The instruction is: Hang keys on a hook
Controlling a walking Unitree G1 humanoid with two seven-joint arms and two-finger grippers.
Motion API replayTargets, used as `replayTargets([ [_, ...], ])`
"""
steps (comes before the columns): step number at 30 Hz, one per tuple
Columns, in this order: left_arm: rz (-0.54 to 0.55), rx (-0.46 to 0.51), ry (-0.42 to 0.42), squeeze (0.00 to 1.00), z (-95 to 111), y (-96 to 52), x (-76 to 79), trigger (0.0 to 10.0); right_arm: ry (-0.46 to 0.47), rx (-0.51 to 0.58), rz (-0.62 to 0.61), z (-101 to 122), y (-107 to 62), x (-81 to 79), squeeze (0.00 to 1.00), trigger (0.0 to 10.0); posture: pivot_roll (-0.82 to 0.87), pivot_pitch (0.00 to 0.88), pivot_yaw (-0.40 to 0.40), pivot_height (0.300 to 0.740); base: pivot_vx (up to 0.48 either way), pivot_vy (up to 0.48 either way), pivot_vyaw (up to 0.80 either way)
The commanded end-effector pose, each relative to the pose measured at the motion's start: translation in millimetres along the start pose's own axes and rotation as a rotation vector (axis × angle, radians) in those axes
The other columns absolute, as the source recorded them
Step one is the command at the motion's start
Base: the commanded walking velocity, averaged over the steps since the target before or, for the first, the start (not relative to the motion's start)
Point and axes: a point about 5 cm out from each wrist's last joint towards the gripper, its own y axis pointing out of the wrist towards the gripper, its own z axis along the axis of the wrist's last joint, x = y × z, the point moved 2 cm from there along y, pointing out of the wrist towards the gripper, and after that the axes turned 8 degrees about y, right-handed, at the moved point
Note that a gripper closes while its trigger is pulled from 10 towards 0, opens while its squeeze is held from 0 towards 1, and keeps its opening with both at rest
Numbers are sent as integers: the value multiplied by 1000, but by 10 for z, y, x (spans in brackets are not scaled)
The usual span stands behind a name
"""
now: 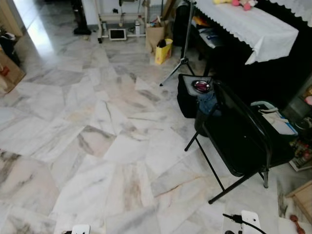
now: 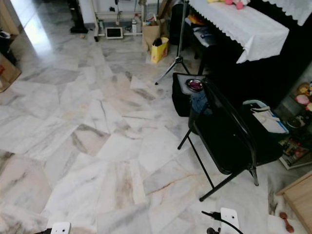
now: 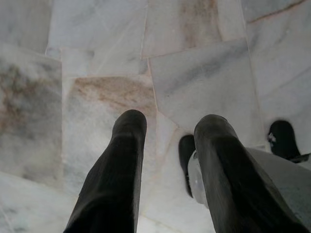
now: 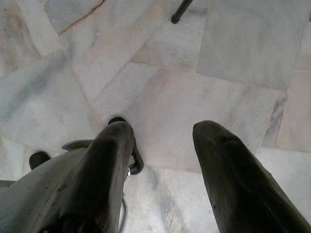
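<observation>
My left gripper hangs open over the marble floor, nothing between its two black fingers. My right gripper is open too, pointing down at bare tiles beside my own foot. Ahead on the right, a small shiny reddish thing lies on top of a black bag; what it is I cannot tell. A black folding chair stands in front of that bag, with a blue cloth by its back.
A table under a white cloth lines the far right, with a tripod and a yellow bag near it. Boxes stand at the left edge. A wooden piece sits low right. Wide open floor stretches left and centre.
</observation>
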Motion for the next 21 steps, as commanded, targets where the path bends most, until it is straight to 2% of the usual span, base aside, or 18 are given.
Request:
replayTargets([
  [1, 3, -26, 44, 0, -68, -19, -18, 10000, 5, -3, -10, -36, -8, 35, 0, 10000, -43, 0, -5, 740, 0, -428, -775],
  [4, 8, -33, 38, 0, -83, -23, -30, 10000, 7, -2, -11, -43, -7, 31, 0, 10000, -47, 0, 2, 740, 0, -401, -779],
  [21, 6, -36, 38, 0, -75, -18, -37, 10000, 13, 4, -17, -24, -5, 28, 0, 10000, -55, 14, 2, 740, 0, 0, -777],
])
